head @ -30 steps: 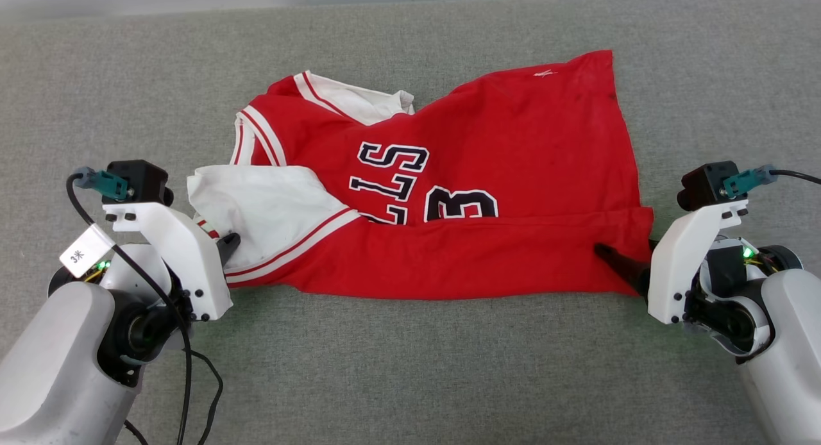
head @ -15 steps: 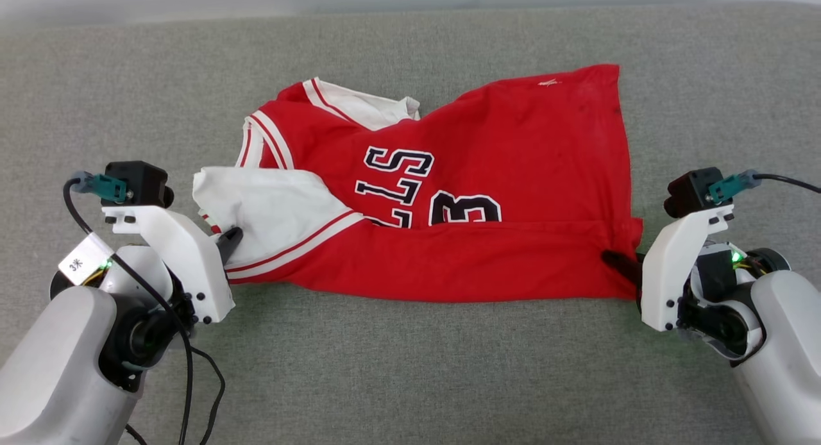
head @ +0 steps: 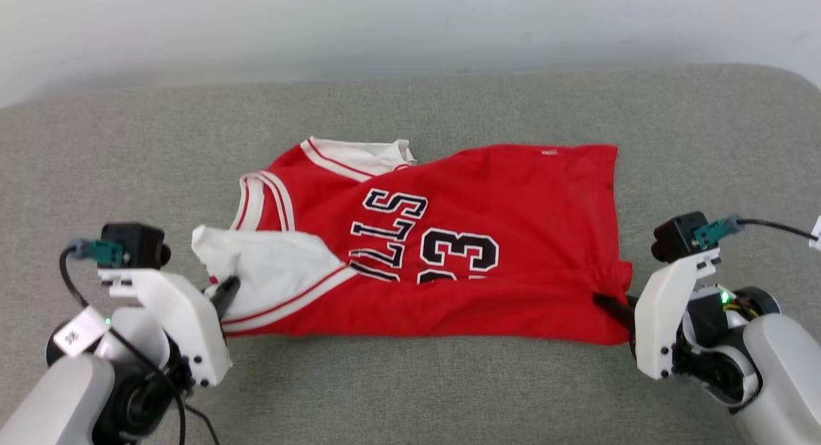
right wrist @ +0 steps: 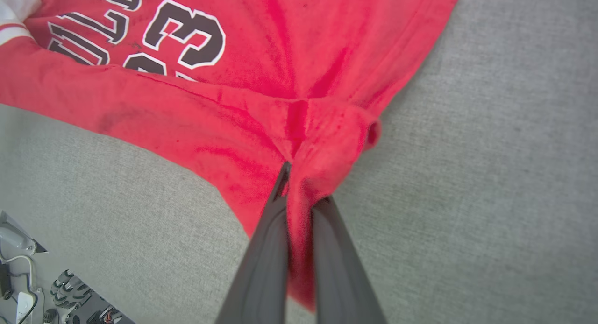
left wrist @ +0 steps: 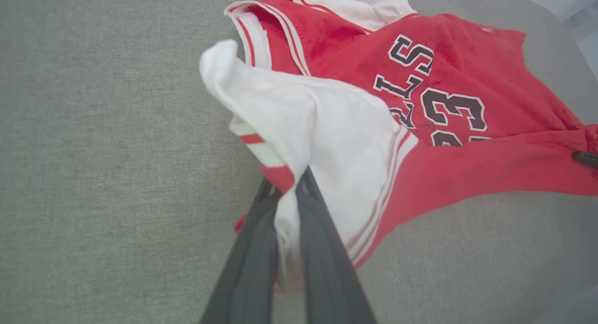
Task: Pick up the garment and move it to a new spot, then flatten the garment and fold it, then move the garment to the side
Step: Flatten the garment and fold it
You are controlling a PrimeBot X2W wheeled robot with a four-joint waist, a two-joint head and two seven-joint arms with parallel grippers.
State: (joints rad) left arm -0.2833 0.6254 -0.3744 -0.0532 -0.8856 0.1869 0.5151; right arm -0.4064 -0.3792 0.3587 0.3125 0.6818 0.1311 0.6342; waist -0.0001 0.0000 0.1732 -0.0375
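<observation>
On the grey top [head: 410, 381], the garment [head: 513, 208] lies spread out sideways. Its neck points to the robot's left and its bottom edge points to the right. It is red, with white sleeves and red and white stripes. The black letters [head: 391, 230] and the number 23 [head: 458, 249] face up. The near side of the shirt is folded over and hides part of them. One white sleeve [head: 282, 275] lies on the front, close to the left gripper [head: 226, 292]. The other sleeve [head: 369, 153] is bunched up at the far side.

The left gripper is pinched tight on the garment. Its two dark fingers [left wrist: 322, 249] squeeze a bit of white sleeve cloth between them, and the sleeve rises in a soft peak just past the fingers. The right gripper [head: 606, 302] is pinched tight too. Its fingers [right wrist: 271, 249] hold a bunch of red cloth at the near right corner of the garment, and the cloth wrinkles toward the pinch.

Both grippers are at the near edge of the shirt, one at each end, well apart. Behind the grey top is a pale wall [head: 385, 28].
</observation>
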